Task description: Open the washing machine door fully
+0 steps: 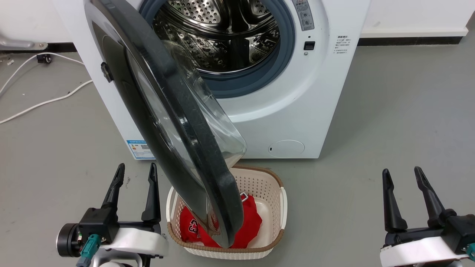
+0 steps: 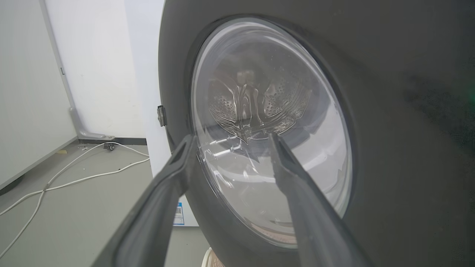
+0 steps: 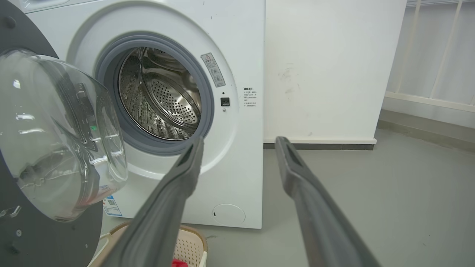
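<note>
Washing machine door: stands roughly half open, hinged on the left side of the washing machine. It is nearly edge-on to the head view, and its free edge hangs above the basket on the floor, which holds a red garment. The drum is exposed. Not yet fully open.

Left tool: fingers spread wide, holding nothing. It sits low on the door's outer side, apart from it; the left wrist view looks onto the glossy face and glass.

Right tool: fingers likewise spread and empty, well off to the right, facing the opening.

Handling, as a judgement: expect a stiff, fairly heavy panel that swings only about its hinge, so follow the arc rather than a straight line. The glossy outer face looks slippery, and the bulging glass bowl is no place to press. Take the thick dark rim near the free edge, where leverage is best, or push on the inner ring beside the bowl. Mind the basket under the door.
</note>
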{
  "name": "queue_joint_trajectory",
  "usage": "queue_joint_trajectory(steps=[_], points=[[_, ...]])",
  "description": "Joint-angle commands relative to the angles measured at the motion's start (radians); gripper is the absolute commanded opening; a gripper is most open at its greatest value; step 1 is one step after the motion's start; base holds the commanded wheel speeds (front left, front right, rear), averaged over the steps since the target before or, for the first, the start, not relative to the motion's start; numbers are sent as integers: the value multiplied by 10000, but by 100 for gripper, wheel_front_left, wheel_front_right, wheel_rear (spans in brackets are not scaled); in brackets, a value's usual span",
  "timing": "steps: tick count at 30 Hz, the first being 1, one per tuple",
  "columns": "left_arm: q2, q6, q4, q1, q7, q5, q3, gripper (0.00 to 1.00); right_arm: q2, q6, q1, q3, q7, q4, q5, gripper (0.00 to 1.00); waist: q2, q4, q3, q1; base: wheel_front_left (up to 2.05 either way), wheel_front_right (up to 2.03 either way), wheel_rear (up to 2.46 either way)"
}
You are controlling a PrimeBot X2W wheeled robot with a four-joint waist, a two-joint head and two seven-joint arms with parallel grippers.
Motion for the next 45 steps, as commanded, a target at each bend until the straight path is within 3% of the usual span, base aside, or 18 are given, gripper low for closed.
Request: queue_joint_trajectory(steps=[1, 9, 10, 12, 20, 26, 37, 45], points=[[9, -22, 15, 111, -25, 44, 3, 100, 19, -2, -59, 13, -39, 37, 15, 100, 0, -7, -7, 0, 0, 0, 0], [9, -41, -36, 118, -25, 12, -9, 100, 20, -2, -145, 35, -58, 93, 14, 100, 0, -15, -21, 0, 0, 0, 0], [9, -40, -50, 119, -25, 5, -14, 89, 20, -2, -154, 33, -60, 94, 43, 100, 0, -14, -19, 0, 0, 0, 0], [9, -42, -70, 124, -25, 22, -22, 0, 20, -2, -169, 44, -53, 101, 41, 100, 0, -10, -8, 0, 0, 0, 0], [9, -35, -168, 45, -25, -33, -26, 0, 21, -2, -172, 84, -59, 143, 109, 100, 0, 26, 33, 0, 0, 0, 0], [9, -12, -991, -196, -25, 108, 6, 0, 21, -2, -198, 88, -56, 156, 166, 100, 0, 63, 44, 0, 0, 0, 0], [8, 230, -4019, -972, -23, 599, 161, 0, 21, -2, -321, 69, -58, 245, 243, 100, 0, 94, 139, 0, 0, 0, 0], [8, 38, -5806, -1369, -23, 813, -584, 0, 20, -2, -387, 78, -56, 299, 284, 100, 0, 36, 131, 0, 0, 0, 0]])
